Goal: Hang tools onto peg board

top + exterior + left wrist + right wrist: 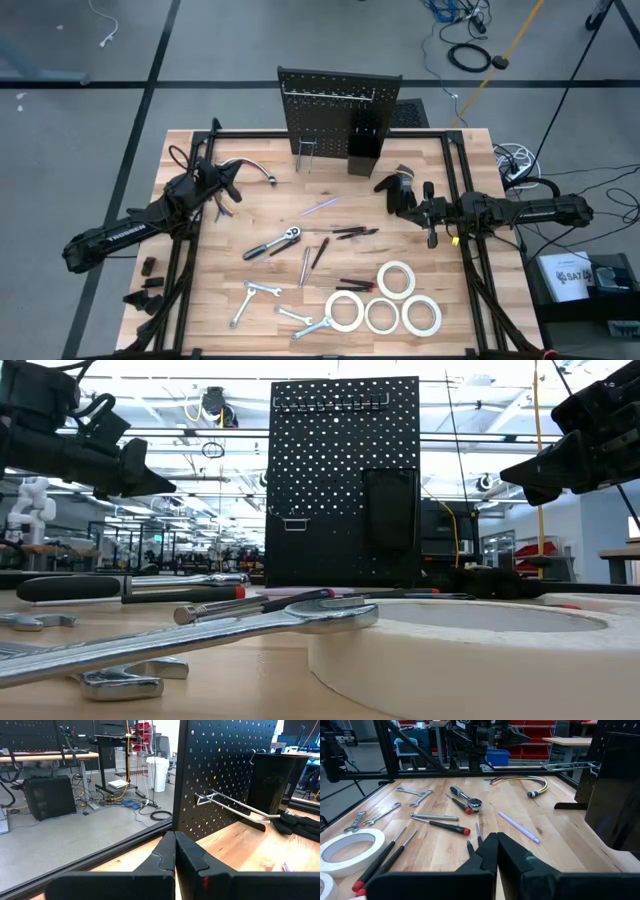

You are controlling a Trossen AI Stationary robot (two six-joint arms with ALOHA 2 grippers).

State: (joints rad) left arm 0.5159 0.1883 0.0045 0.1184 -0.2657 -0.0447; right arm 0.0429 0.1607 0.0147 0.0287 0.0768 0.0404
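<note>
Both grippers pressed together, empty: left gripper (232, 187) hovering left of peg board (338, 110), right gripper (405, 214) over glove (400, 180) right of it; tools (330, 280) lie loose on table (210, 270).

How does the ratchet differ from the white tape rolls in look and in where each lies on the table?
The ratchet is a slim silver bar with a round head; the tape rolls are flat white rings. The ratchet lies beside a screwdriver, angled, near the table's middle; the four tape rolls cluster at the near right. The ratchet sits closer to the peg board than the tape rolls. Both lie flat on the table, unhung.
</note>
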